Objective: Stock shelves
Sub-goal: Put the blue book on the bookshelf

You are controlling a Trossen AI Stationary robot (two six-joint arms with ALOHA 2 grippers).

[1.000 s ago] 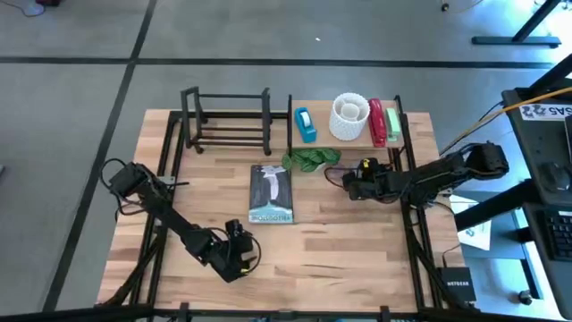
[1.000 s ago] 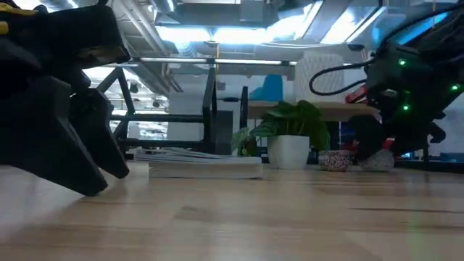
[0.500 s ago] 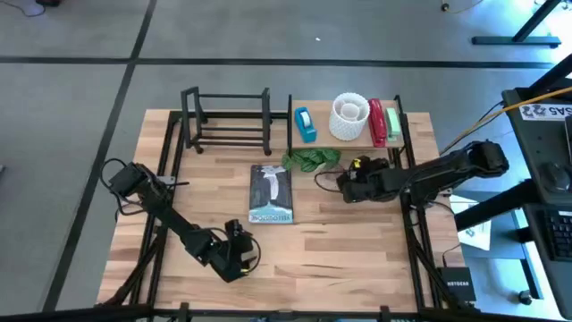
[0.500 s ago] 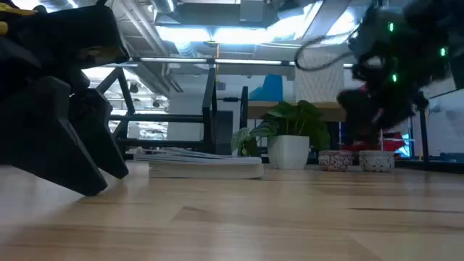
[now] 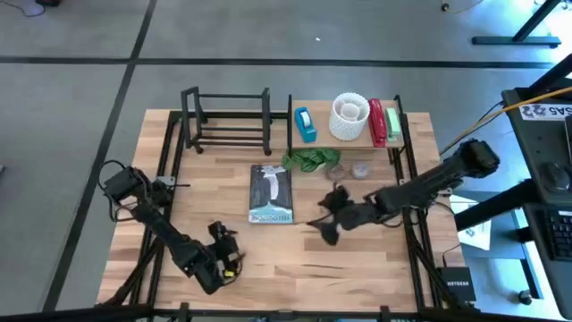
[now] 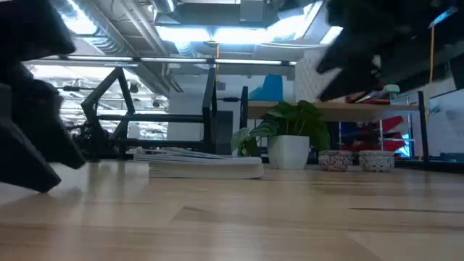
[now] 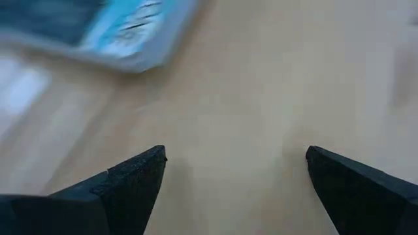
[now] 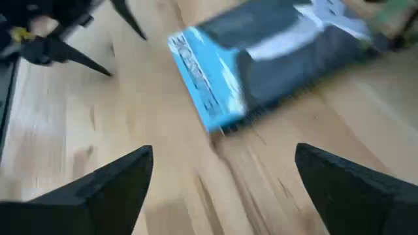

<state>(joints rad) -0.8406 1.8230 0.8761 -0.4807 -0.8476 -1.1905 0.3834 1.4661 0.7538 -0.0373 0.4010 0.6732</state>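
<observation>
The black open-frame rack (image 5: 228, 121) stands at the table's far edge. Right of it is the light-wood shelf board (image 5: 386, 148), which carries a blue item (image 5: 305, 124), a white cup (image 5: 349, 117) and red and green items (image 5: 382, 122). A blue-and-grey book (image 5: 271, 193) lies flat on the table. A potted plant (image 6: 288, 141) and two small pots (image 6: 355, 160) stand by the shelf board. My right gripper (image 5: 322, 217) hovers open right of the book (image 8: 274, 59). My left gripper (image 5: 228, 250) is open near the front edge, with the book's corner (image 7: 111, 29) ahead of it.
Black frame bars (image 5: 408, 224) run along the table's left and right sides. Bare wood lies between the book and the front edge (image 5: 304, 286). A desk with a keyboard (image 5: 554, 224) stands beyond the right side.
My right gripper has risen from beside the two small pots and swung toward the table's near edge and left, ending right of the book. My left gripper has drawn back a little toward the near left corner. The book and pots have stayed put.
</observation>
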